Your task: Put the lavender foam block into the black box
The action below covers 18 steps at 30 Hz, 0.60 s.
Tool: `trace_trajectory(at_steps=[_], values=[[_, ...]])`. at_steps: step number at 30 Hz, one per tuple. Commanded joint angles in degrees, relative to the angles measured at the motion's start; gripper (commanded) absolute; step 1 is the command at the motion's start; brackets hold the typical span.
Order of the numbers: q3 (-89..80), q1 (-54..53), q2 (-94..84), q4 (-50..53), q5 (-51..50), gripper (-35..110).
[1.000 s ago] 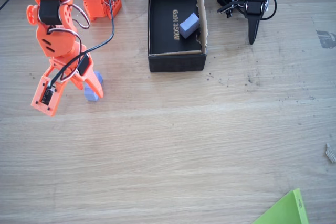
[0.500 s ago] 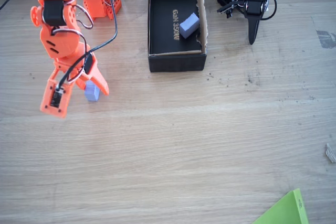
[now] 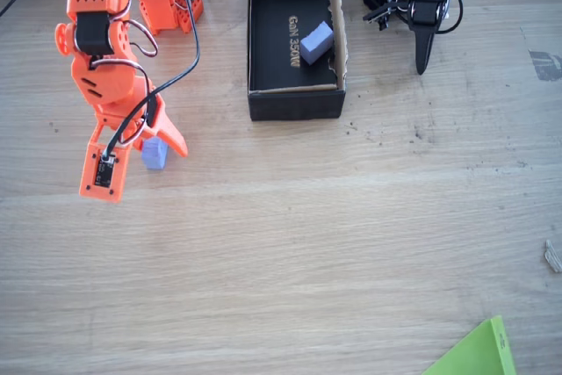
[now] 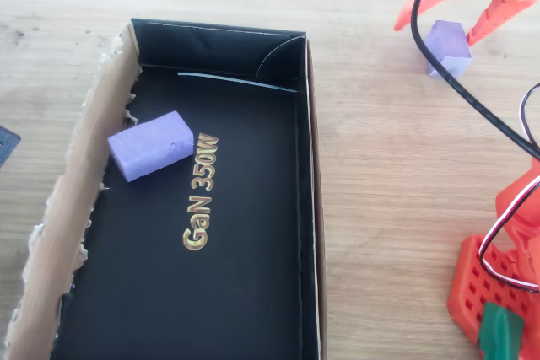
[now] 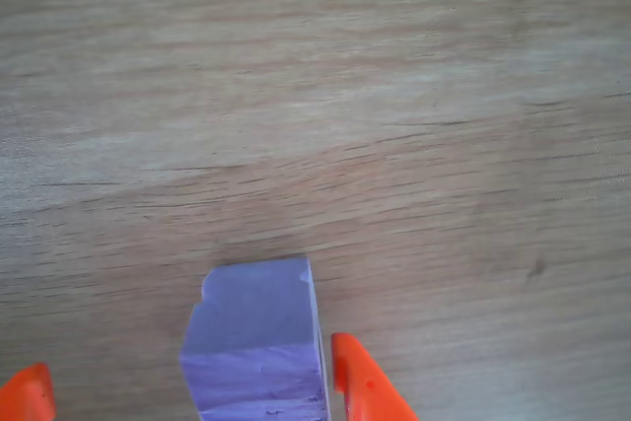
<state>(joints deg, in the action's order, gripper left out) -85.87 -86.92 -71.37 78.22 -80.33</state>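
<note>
Periwinkle lavender foam block (image 5: 254, 347), chipped corner, seen between spread fingers (image 5: 363, 382), one touching; black box (image 4: 221, 48) marked "GaN 350W".

The counter (image 3: 351, 243) is matt, pale wood with visible grain. The lavender foam block (image 5: 258, 347) looks soft and slightly pitted (foam, dull). The black box (image 4: 253, 309) is matt cardboard with a torn brown raw edge and shiny gold lettering. The gripper (image 5: 197, 391) is smooth orange plastic.

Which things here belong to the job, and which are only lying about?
For the job: lavender foam block between the open gripper fingers; black box.

Lying about: paler foam block inside the box; green sheet; wooden table.
</note>
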Motion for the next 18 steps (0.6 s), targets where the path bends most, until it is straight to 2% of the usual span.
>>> trace_trajectory(at_steps=[1,3,5,11,18], values=[[1.1,-0.3,-0.5,-0.2,-0.7,35],[1.1,-0.5,-0.4,0.2,-1.2,25],[1.1,-0.9,-0.3,0.6,-2.2,0],[0.7,-1.1,-0.5,3.3,-6.0,0],[0.6,-1.2,-2.4,5.5,-5.8,0]])
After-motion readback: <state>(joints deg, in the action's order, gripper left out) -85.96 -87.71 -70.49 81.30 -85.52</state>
